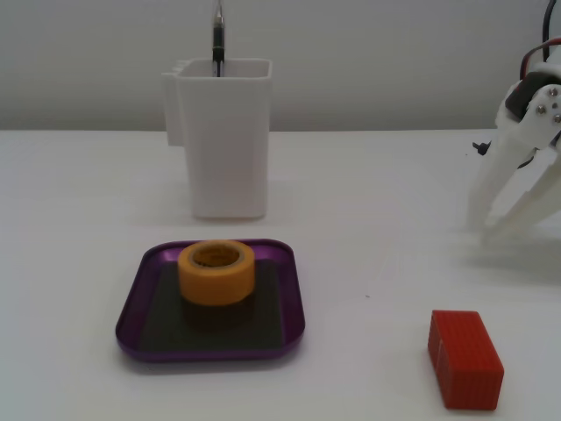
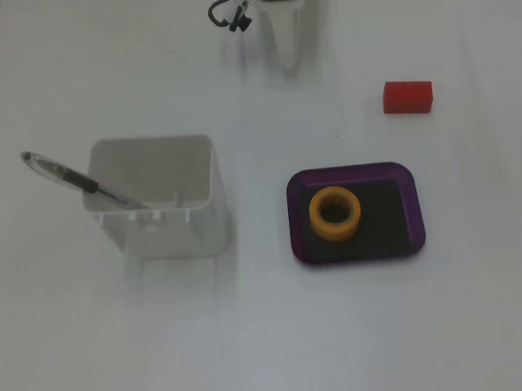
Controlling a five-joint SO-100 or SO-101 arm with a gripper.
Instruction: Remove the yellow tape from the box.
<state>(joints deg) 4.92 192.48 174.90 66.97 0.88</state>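
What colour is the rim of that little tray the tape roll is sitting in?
Purple, around a dark grey-black base. The tray shows it best in the lower, side-on fixed view, under the yellow tape.

No text, label, brand, number or sign can be read in either fixed view. The tape (image 1: 216, 272), the box (image 1: 131, 311), the red block (image 1: 465, 359) at lower right and the white container (image 1: 225, 140) at upper centre all show plain faces, and the pen (image 2: 73, 181) in the container is too small and blurred for any print to be made out.
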